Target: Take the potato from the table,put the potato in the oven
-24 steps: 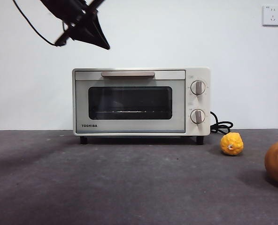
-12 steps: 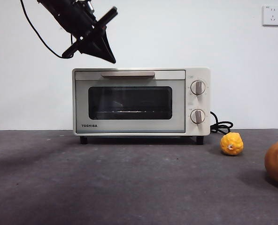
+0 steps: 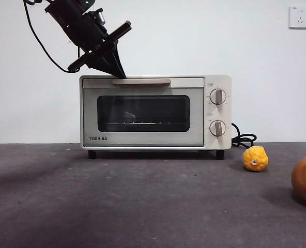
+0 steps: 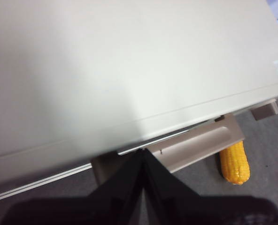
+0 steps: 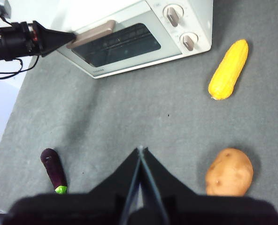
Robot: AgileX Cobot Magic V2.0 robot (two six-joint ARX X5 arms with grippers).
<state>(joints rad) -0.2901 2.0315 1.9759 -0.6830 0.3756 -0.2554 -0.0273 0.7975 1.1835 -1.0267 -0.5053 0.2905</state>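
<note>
One oven (image 3: 155, 112), one potato (image 5: 229, 172), one corn cob (image 5: 228, 69), one eggplant (image 5: 54, 169), one wall socket (image 3: 299, 16), all but the socket on one table (image 3: 117, 201).

Potato (image 5: 229, 172) sits on the table (image 3: 117, 206) well in front of the oven (image 3: 154, 111), corn (image 5: 228, 68) between them.
</note>
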